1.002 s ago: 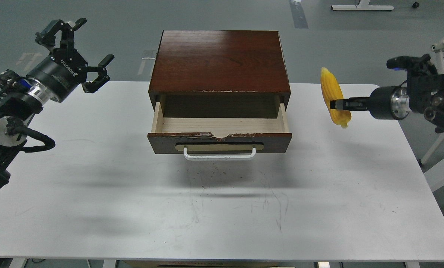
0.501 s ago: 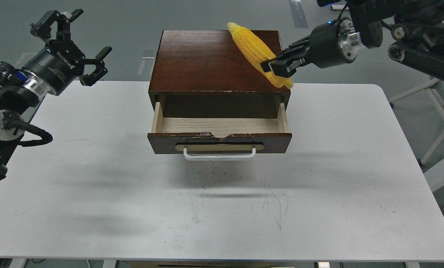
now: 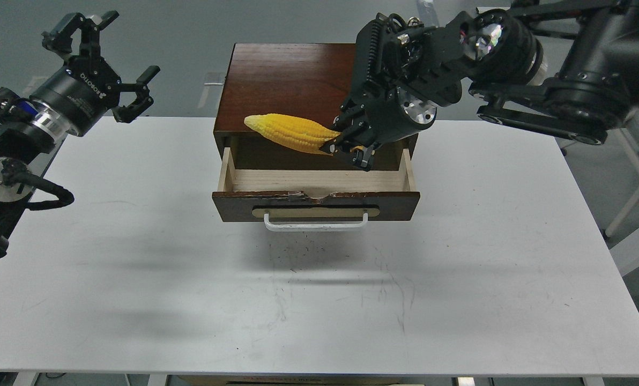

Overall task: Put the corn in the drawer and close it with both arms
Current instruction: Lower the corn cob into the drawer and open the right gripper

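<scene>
The dark brown drawer is pulled open from the cabinet, showing its pale wood inside and its white bar handle. My right gripper is shut on the thick end of the yellow corn. It holds the cob nearly level, tip pointing left, above the back of the open drawer at the cabinet's front edge. My left gripper is open and empty, raised above the table's far left corner, well apart from the cabinet.
The cabinet stands at the back middle of a white table. My right arm reaches in from the upper right over the cabinet top. Grey floor and white frame legs lie beyond the table's right side.
My right gripper has swung up and left with the corn, from the right of the cabinet to over the open drawer. The cob now lies nearly level. The left arm barely moved.
</scene>
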You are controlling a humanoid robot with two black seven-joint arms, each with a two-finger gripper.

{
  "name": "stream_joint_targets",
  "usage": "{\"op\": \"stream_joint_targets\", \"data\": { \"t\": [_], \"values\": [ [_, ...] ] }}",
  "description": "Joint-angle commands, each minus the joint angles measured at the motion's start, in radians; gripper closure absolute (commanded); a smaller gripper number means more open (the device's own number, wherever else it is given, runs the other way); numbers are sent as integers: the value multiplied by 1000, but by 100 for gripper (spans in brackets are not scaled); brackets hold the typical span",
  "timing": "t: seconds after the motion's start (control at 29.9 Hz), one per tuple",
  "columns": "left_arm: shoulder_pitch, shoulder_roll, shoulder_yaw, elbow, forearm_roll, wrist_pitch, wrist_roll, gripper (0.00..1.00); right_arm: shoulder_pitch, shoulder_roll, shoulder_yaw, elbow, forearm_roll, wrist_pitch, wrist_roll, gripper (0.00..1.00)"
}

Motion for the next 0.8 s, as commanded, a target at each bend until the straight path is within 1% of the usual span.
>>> {"op": "stream_joint_targets", "data": {
  "t": [0.0, 0.17, 0.23, 0.43, 0.5, 0.53, 0.6, 0.63, 0.74, 0.77],
  "values": [
    [1, 9, 0, 0, 0, 0, 0, 1, -10, 40, -47, -26, -14, -76, 0, 95],
    [1, 14, 2, 0, 0, 0, 0, 1, -15, 54, -64, -30, -12, -87, 0, 95],
    [1, 14, 2, 0, -1, 0, 0, 1, -21, 55, -65, -30, -12, -87, 0, 93],
    [3, 14, 2, 0, -1, 0, 0, 1, -50, 64, -78, -65, -14, -85, 0, 82],
    [1, 14, 2, 0, -1, 0, 0, 1, -59, 66, -78, -74, -14, -86, 0, 75],
    [3, 14, 2, 0, 0, 0, 0, 1, -66, 67, -78, -76, -14, -87, 0, 70],
    [1, 14, 2, 0, 0, 0, 0, 1, -69, 67, -78, -76, -14, -87, 0, 66],
    [1, 14, 2, 0, 0, 0, 0, 1, -75, 69, -78, -76, -14, -87, 0, 62],
    [1, 14, 2, 0, 0, 0, 0, 1, -79, 69, -78, -74, -14, -87, 0, 57],
    [1, 14, 2, 0, 0, 0, 0, 1, -81, 69, -78, -74, -12, -87, 0, 57]
  ]
}}
